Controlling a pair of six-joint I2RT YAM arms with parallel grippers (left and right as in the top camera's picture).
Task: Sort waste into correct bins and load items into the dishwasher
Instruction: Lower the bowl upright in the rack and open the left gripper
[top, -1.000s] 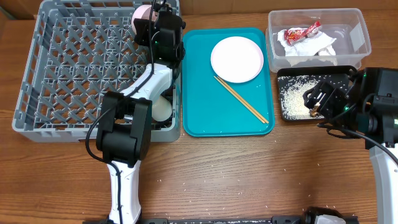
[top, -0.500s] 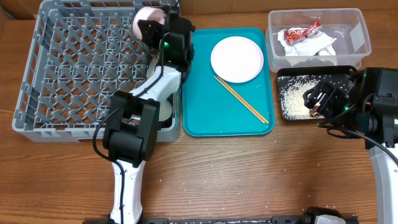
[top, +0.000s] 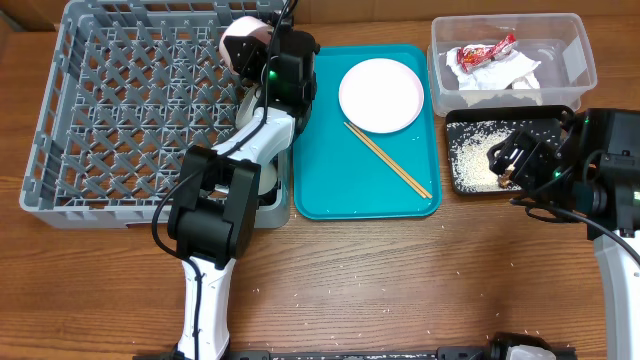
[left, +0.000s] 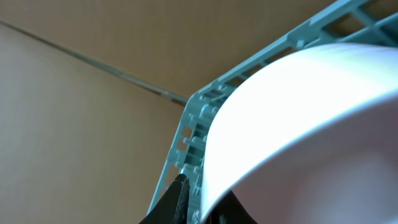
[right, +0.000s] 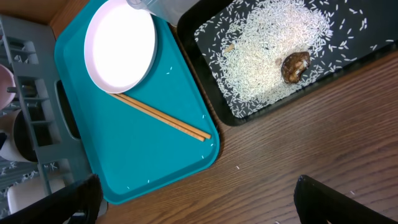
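Observation:
My left gripper (top: 264, 48) is shut on the rim of a white bowl (top: 240, 40), holding it tilted over the far right corner of the grey dish rack (top: 120, 110). In the left wrist view the bowl (left: 298, 112) fills the frame beside my fingers (left: 186, 202). A second white bowl (top: 262, 178) sits in the rack's near right corner. The white plate (top: 380, 95) and chopsticks (top: 388, 160) lie on the teal tray (top: 340, 195). My right gripper (top: 505, 160) is open and empty above the black tray (top: 545, 125), which holds rice (right: 261, 56) and a brown scrap (right: 294, 66). A white cup shows in the rack.
The clear tub (top: 585, 60) at the far right holds the red-and-white wrapper (top: 485, 50) and a crumpled napkin (top: 505, 72). A few rice grains lie scattered on the wooden table (top: 400, 280) in front.
My left gripper has carried the bowl a little to the right and nearer along the rack's far right corner. The right arm has not moved.

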